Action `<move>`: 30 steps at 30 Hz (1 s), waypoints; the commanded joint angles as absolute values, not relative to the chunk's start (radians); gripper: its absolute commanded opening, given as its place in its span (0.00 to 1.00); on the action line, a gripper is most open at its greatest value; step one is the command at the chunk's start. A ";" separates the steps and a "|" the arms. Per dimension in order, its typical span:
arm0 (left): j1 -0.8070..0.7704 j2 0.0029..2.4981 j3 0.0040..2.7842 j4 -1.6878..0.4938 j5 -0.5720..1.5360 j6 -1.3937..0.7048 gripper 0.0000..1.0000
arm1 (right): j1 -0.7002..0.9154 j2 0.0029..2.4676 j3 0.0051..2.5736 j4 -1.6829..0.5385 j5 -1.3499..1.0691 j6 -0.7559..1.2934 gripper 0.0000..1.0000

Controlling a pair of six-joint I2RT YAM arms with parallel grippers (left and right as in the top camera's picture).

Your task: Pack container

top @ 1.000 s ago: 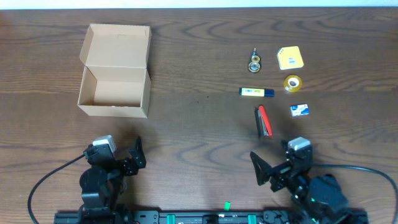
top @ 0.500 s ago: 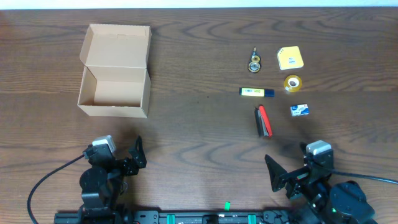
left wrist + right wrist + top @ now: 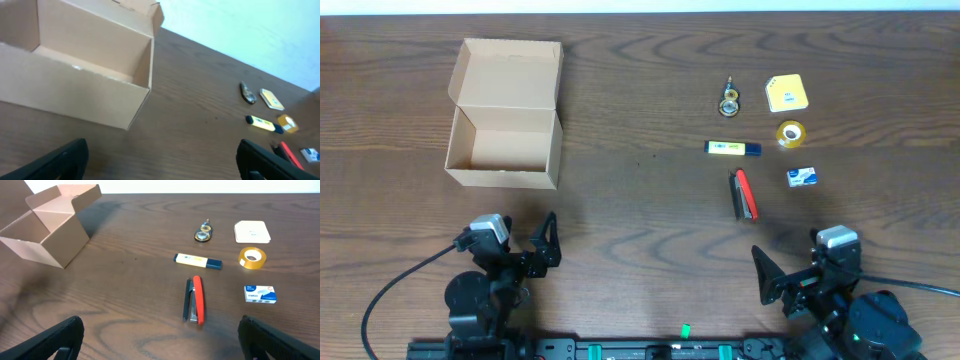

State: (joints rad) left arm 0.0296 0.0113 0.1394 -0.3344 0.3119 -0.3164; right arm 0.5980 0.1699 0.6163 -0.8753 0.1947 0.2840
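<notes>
Brown wood is covering the bench, and both arms are sitting at its near edge. The left tool is hanging wide open, holding nothing. The cardboard box is sitting just ahead of it and a little to the left, not touching it. The lid is hanging open on the far side. The right tool is gaping wide too, holding nothing, well apart from the box. Ahead of it a red stapler, a yellow pen, a tape roll, a yellow pad, a staples box and a small metal thing are lying apart from each other. Bare wood is stretching between the box and these small things.
</notes>
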 commanded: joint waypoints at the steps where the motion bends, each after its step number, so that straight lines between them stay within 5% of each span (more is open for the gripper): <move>1: 0.025 0.032 0.166 -0.328 0.330 -0.263 0.95 | 0.608 0.173 0.634 -0.880 0.199 0.276 0.99; 13: 0.025 0.395 0.468 -0.355 0.324 -0.075 0.95 | 0.608 0.173 0.634 -0.880 0.199 0.276 0.99; 30: -0.050 1.068 1.030 -0.627 0.060 0.060 0.95 | 0.608 0.173 0.634 -0.880 0.199 0.276 0.99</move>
State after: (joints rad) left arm -0.0113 1.0023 0.9855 -0.6212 0.1413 0.0090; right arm 0.5980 0.1703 0.6212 -0.8783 0.1947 0.2840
